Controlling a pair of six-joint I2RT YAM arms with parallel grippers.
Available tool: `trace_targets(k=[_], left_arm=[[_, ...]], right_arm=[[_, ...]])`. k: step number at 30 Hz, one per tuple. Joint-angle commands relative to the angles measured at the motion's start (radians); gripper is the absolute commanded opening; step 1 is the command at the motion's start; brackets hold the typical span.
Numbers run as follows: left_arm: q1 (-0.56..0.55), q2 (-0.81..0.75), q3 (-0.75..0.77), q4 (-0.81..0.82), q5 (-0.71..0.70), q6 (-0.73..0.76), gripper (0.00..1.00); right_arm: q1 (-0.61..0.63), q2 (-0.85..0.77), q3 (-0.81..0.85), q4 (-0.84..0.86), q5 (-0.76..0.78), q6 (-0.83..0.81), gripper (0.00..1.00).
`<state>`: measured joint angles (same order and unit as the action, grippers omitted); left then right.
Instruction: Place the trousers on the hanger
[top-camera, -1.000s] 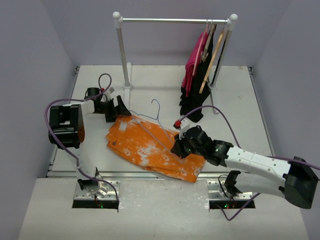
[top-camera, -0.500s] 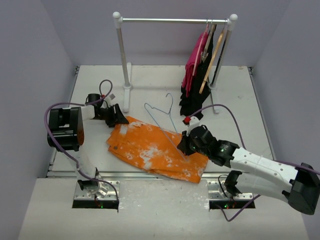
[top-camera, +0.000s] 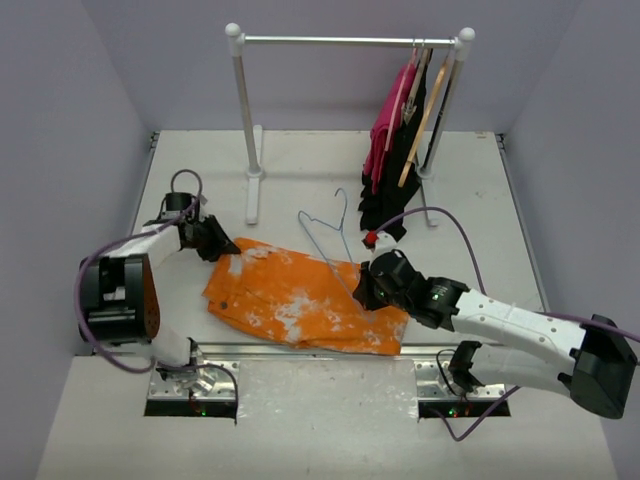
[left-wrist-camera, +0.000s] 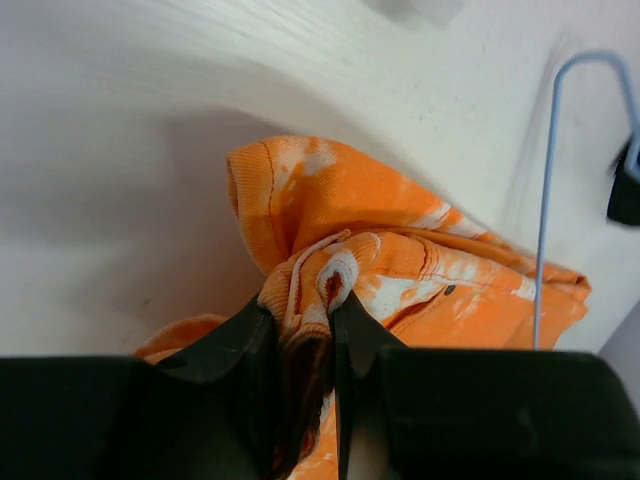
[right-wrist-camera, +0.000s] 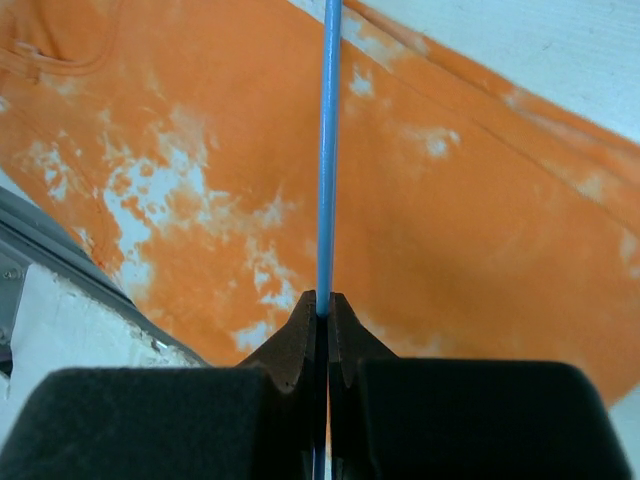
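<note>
The orange trousers (top-camera: 300, 295) with white blotches lie spread across the near middle of the table. My left gripper (top-camera: 222, 248) is shut on a bunched fold of the trousers (left-wrist-camera: 330, 235) at their far left corner, cloth squeezed between both fingers (left-wrist-camera: 250, 340). My right gripper (top-camera: 365, 290) is shut on the thin blue-grey wire of the hanger (right-wrist-camera: 328, 150), holding it above the right part of the trousers (right-wrist-camera: 450, 220). The hanger (top-camera: 325, 235) rises from the cloth with its hook pointing toward the back. In the left wrist view the hanger (left-wrist-camera: 545, 200) shows at the right.
A clothes rail (top-camera: 345, 42) on two white posts stands at the back. A pink garment (top-camera: 385, 130), a black garment (top-camera: 385, 205) and a tan wooden hanger (top-camera: 425, 110) hang at its right end. The table's near edge with the metal rail (top-camera: 300, 352) runs just below the trousers.
My left gripper has closed on the trousers' far left corner and pulled it left and nearer. The trousers shifted left. My right gripper keeps the hanger.
</note>
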<state>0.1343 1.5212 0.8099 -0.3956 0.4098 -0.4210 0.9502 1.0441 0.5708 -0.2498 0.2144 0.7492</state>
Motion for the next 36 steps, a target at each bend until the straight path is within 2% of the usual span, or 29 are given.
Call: trace_targets(k=[1, 4, 9, 16, 19, 21, 25, 30, 33, 36], left_arm=[[0.078, -0.255, 0.026, -0.031, -0.336, -0.165, 0.00], [0.096, -0.306, 0.046, -0.087, -0.388, -0.222, 0.00], [0.095, -0.336, 0.037, -0.045, -0.269, -0.252, 0.00], [0.081, -0.328, 0.058, -0.061, -0.228, -0.268, 0.00], [-0.022, -0.364, 0.090, -0.092, -0.300, -0.366, 0.00], [-0.109, -0.368, 0.137, -0.132, -0.387, -0.444, 0.00], [-0.188, -0.340, 0.234, -0.180, -0.401, -0.483, 0.00], [-0.226, -0.328, 0.323, -0.243, -0.447, -0.484, 0.00], [-0.241, -0.331, 0.331, -0.253, -0.440, -0.503, 0.00], [-0.306, -0.344, 0.309, -0.239, -0.433, -0.556, 0.00]], right_arm=[[0.026, 0.012, 0.075, 0.017, 0.089, 0.048, 0.00], [0.031, 0.034, 0.107, 0.000, 0.109, 0.047, 0.00], [0.034, 0.075, 0.179, -0.044, 0.135, 0.027, 0.00], [0.066, 0.110, 0.216, -0.017, 0.146, 0.046, 0.00], [0.168, 0.163, 0.223, 0.004, 0.262, 0.117, 0.00], [0.273, 0.229, 0.228, 0.007, 0.409, 0.248, 0.00], [0.344, 0.370, 0.245, 0.014, 0.537, 0.388, 0.00], [0.359, 0.488, 0.260, 0.066, 0.536, 0.477, 0.00], [0.360, 0.486, 0.224, 0.113, 0.531, 0.500, 0.00], [0.362, 0.468, 0.188, 0.154, 0.535, 0.516, 0.00]])
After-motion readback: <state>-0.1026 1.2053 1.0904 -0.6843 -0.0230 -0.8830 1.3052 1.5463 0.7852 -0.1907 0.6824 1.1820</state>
